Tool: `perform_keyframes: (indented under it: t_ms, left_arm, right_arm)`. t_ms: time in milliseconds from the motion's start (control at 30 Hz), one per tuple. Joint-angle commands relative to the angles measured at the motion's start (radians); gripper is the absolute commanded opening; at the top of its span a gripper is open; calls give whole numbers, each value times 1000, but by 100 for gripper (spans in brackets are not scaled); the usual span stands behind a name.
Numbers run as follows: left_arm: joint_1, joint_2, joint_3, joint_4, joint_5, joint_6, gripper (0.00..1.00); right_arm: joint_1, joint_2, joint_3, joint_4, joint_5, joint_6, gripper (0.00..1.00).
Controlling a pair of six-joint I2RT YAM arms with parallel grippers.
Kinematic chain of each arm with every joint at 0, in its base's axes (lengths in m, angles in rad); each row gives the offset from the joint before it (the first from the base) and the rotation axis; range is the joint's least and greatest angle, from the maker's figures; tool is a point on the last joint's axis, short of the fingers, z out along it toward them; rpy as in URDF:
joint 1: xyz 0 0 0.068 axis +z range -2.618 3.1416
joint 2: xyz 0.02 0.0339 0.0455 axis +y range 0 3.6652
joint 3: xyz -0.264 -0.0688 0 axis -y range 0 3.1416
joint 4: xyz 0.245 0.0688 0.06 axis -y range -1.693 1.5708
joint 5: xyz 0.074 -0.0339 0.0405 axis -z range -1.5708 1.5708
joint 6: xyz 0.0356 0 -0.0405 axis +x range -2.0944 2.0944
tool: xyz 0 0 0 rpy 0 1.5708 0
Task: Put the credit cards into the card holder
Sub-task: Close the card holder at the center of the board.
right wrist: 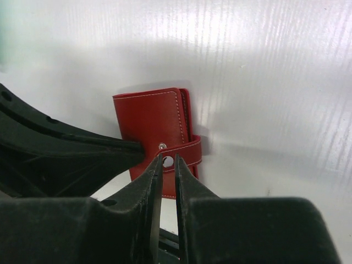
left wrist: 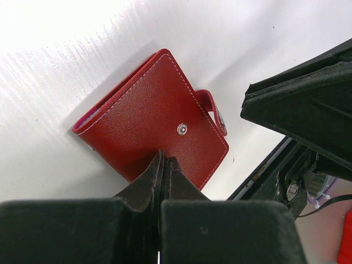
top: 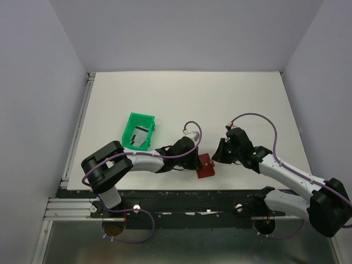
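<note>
Card holder (left wrist: 148, 118) is boxed in: left gripper (left wrist: 163, 165) clamped shut on nothing, right gripper (right wrist: 166, 165) cracked barely open at the strap (right wrist: 190, 151). Credit cards (top: 142, 136) are parked in the green tray (top: 132, 124).

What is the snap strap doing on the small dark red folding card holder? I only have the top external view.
Observer: It's undone. The metal stud on the closed card holder is bare, and the strap curls loose beside it.
Operator: Where's the right gripper relative to that strap?
Observer: The strap's free end shows in the narrow gap between the fingertips of the right gripper; I can't tell whether it's pinched.
</note>
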Motion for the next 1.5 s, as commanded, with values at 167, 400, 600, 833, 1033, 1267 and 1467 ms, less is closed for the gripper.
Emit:
perform_keyframes:
  t_ms: [167, 400, 600, 833, 1033, 1267, 1467]
  left_arm:
    - [-7, 6, -31, -43, -4, 2, 0]
    - [-7, 11, -31, -42, -2, -1, 0]
    - [-7, 11, -34, -43, -1, -1, 0]
    - [-7, 9, -34, -42, -1, -1, 0]
    - [-7, 11, -35, -40, -1, -1, 0]
    - [-7, 12, -37, -39, 1, -3, 0]
    - [-7, 11, -37, -39, -1, -1, 0]
  right_arm:
    - [-5, 19, 22, -59, 3, -19, 23]
    - [-7, 85, 22, -1, -94, -24, 23]
    - [-5, 108, 11, 54, -132, -10, 23]
    - [-5, 146, 14, 81, -169, -12, 23]
    - [-5, 165, 8, 87, -174, -10, 23]
    - [-7, 189, 5, 111, -194, -9, 23]
    - [-5, 205, 7, 116, -197, -9, 23]
